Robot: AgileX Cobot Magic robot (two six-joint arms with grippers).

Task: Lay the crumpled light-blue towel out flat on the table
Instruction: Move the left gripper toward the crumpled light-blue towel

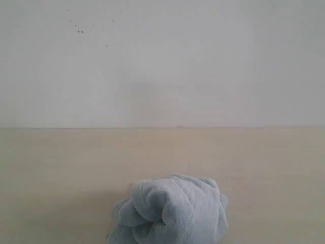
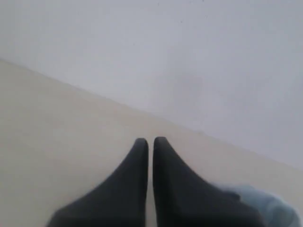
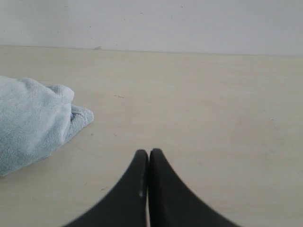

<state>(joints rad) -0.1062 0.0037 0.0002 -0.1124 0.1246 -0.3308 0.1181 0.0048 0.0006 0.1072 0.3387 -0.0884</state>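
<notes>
One towel (image 1: pixel 172 211). One table (image 1: pixel 61 168). One wall (image 1: pixel 203 61). Two tools: left tool (image 2: pixel 150 140), right tool (image 3: pixel 148 151).

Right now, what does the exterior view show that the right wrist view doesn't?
Exterior only: the towel as a nearly whole crumpled mound, plus dark specks high on the wall. Right wrist only: the right tool, shut and empty, apart from the towel. Both: the towel, the bare table and the white wall.
</notes>
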